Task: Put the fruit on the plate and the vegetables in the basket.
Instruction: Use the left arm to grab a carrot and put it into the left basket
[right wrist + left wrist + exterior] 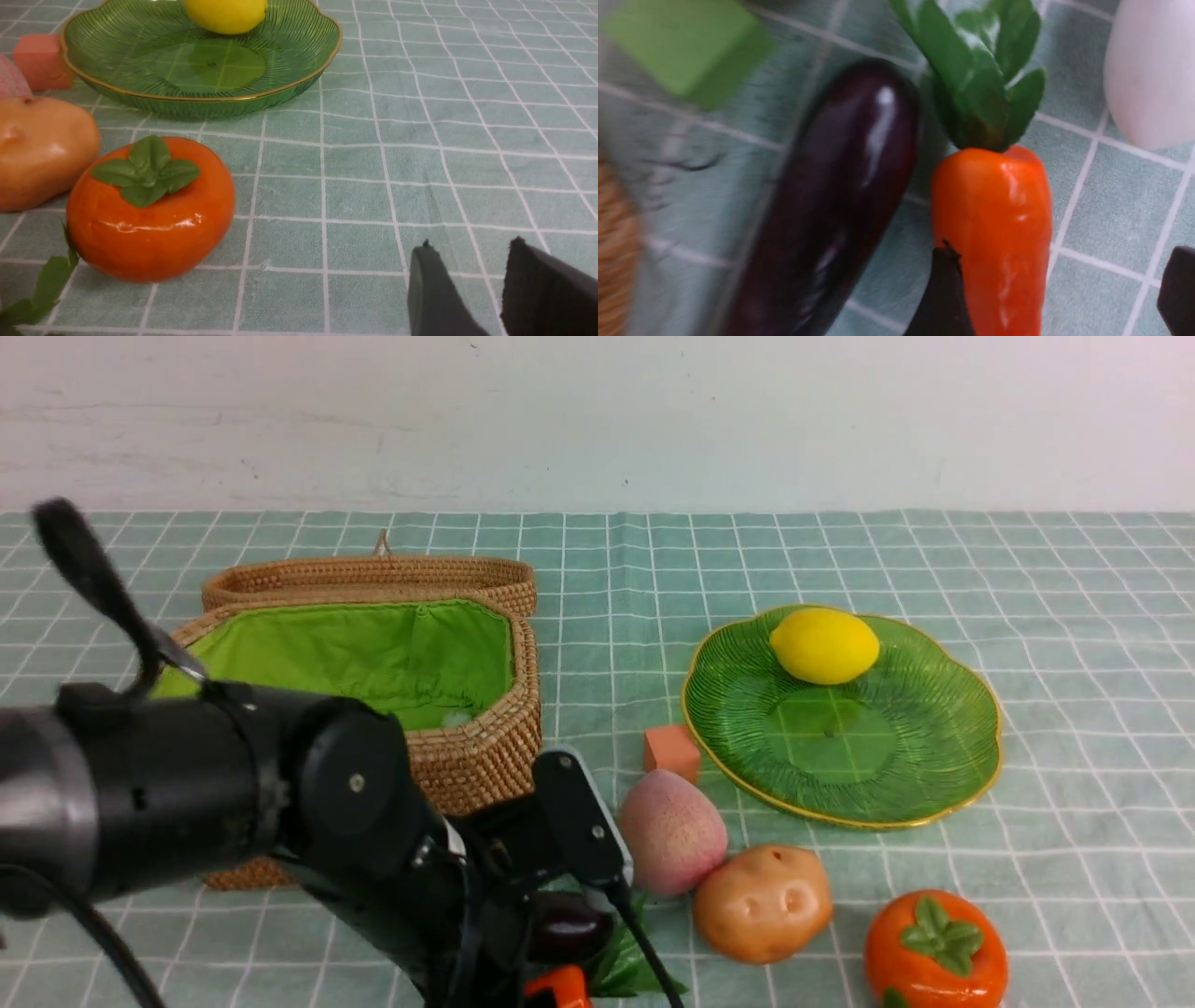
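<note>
Currently the left gripper [1059, 280], near left, has fingers spread astride the orange-red carrot [994, 224] beside the dark purple eggplant [840, 186]; the right gripper [472, 261], fingers slightly parted, grips nothing; the yellow lemon [824, 645] sits on the green glass plate [887, 775].

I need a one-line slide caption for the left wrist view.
Open left tool close to a glossy orange carrot with green leaves, beside a dark purple eggplant.

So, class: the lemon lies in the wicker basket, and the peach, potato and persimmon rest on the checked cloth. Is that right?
Not quite. The front view shows the lemon on the green plate, not in the wicker basket. The peach, potato and persimmon do rest on the checked cloth.
</note>
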{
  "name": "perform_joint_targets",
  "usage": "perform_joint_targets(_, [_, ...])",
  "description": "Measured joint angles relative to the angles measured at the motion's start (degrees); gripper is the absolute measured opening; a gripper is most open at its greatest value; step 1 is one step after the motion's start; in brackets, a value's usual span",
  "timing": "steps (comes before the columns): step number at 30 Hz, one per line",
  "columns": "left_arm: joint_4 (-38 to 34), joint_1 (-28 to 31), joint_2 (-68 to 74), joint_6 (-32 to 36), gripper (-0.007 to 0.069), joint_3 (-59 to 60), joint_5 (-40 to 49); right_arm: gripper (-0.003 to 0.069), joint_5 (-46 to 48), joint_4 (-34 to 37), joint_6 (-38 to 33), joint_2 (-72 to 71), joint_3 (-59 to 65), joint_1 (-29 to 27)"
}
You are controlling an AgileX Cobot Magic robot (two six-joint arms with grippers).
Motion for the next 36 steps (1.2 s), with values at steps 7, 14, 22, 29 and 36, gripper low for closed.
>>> perform_joint_targets(7, [0.0,-0.2,5.0,0.0,0.0552,0.0,-0.9,0.024,0.3,-1.6,0.0,0.0,0.0,0.0])
perform_joint_targets(14, [0.0,-0.2,5.2,0.0,0.0412,0.0,0.7,0.024,0.3,-2.1,0.0,0.0,0.0,0.0])
perform_joint_targets(22, [2.0,-0.2,1.9,-0.1,0.0332,0.0,6.4,0.024,0.3,-2.1,0.0,0.0,0.0,0.0])
perform_joint_targets(29, [17.5,-0.2,-5.1,-11.6,0.0332,0.0,20.4,0.024,0.3,-2.1,0.3,0.0,0.0,0.0])
perform_joint_targets(36, [37.5,0.0,-16.2,-20.5,0.0332,0.1,18.1,0.024,0.3,-2.1,0.4,0.0,0.0,0.0])
